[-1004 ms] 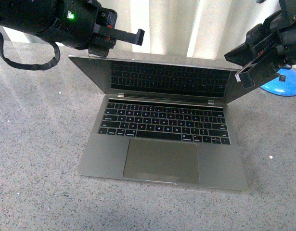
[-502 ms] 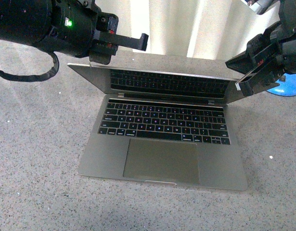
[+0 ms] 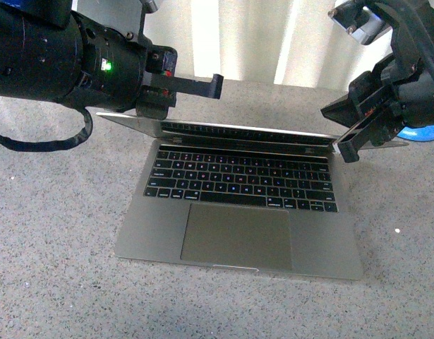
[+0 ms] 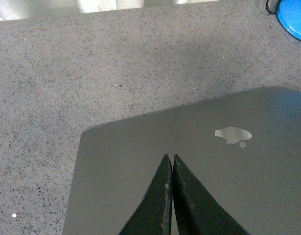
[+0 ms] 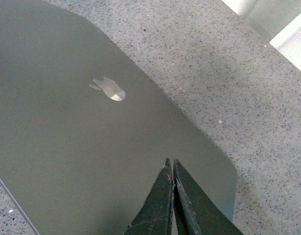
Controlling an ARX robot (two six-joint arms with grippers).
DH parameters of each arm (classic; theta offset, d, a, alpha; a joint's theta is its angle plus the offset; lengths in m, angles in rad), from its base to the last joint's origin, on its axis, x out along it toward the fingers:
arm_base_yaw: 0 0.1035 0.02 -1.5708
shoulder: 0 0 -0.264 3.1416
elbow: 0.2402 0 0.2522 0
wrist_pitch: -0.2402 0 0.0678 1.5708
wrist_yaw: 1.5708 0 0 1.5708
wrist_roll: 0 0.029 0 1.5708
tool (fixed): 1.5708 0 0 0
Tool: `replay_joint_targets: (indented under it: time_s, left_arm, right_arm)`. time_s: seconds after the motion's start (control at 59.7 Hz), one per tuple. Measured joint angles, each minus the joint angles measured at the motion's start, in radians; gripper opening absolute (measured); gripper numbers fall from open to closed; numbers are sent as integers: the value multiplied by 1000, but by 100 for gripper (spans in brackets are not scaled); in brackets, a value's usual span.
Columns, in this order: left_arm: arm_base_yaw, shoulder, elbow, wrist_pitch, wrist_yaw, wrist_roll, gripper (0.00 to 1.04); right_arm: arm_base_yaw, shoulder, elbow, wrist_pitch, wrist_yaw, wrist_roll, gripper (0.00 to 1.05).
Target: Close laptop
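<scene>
About half shut: the laptop (image 3: 238, 212) lid (image 3: 245, 128) hangs high over the keys (image 3: 238, 180)

So, the grey laptop sits in the middle of a grey speckled table (image 3: 54, 247). Its flat bottom part lies on the table, with the black keys and the big trackpad (image 3: 236, 235) facing up. The lid leans far forward over the keys. From the front you see only a thin strip of the dark screen under its edge. There is a gap between the lid and the keys, so the laptop is not closed yet.

The left gripper (image 3: 217, 82) is up by the back of the lid, on the left side. In the left wrist view its two black fingers (image 4: 157, 196) are pressed together, and nothing is held between them. Their tips point at the grey top of the lid, between the lid's corner and the apple logo (image 4: 232, 135). I cannot tell if the tips touch the lid. A small green light (image 3: 104, 67) shines on the left arm.

The right gripper (image 3: 346, 147) is at the right end of the lid, close to its corner. In the right wrist view its fingers (image 5: 184, 205) are pressed together too, with nothing between them. They sit over the lid near the rounded corner. I cannot tell if they touch it.

A bright blue thing (image 3: 423, 131) lies on the table behind the right gripper, near the lid's right corner. A pale curtain (image 3: 252, 39) hangs at the far side of the table.
</scene>
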Motion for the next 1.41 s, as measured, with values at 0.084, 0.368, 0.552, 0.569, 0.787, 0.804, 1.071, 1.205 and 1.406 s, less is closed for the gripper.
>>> replay_joint_targets:
  time_s: [0.084, 0.368, 0.552, 0.569, 0.787, 0.804, 1.071, 1.205, 1.406]
  left_arm:
    - [-4, 0, -13, 6, -1, -9, 4]
    - [-12, -1, -49, 27, -2, -42, 4]
    - [-17, -5, -66, 37, -3, -56, 4]
    - [-17, -6, -68, 37, -4, -56, 4]
    - [-23, -17, -83, 44, -5, -71, 4]
    - [-24, -17, -84, 45, -5, -71, 4]
    - [-26, -20, -125, 77, -11, -103, 4]
    - [-26, -20, -147, 94, -11, -120, 4]
    - [-26, -20, -171, 120, -11, -142, 4]
  right_arm:
    - [2, 0, -3, 2, 3, 1, 1]
    - [3, -8, -27, 3, 3, 2, 1]
    - [3, -13, -39, 3, 3, 3, 1]
    - [3, -14, -40, 3, 3, 3, 1]
    - [4, -28, -58, 4, 3, 8, 1]
    - [4, -28, -60, 4, 3, 8, 1]
    - [6, -34, -93, 12, 3, 9, 1]
    - [11, -34, -109, 18, 5, 10, 1]
    - [18, -34, -121, 24, 10, 10, 1]
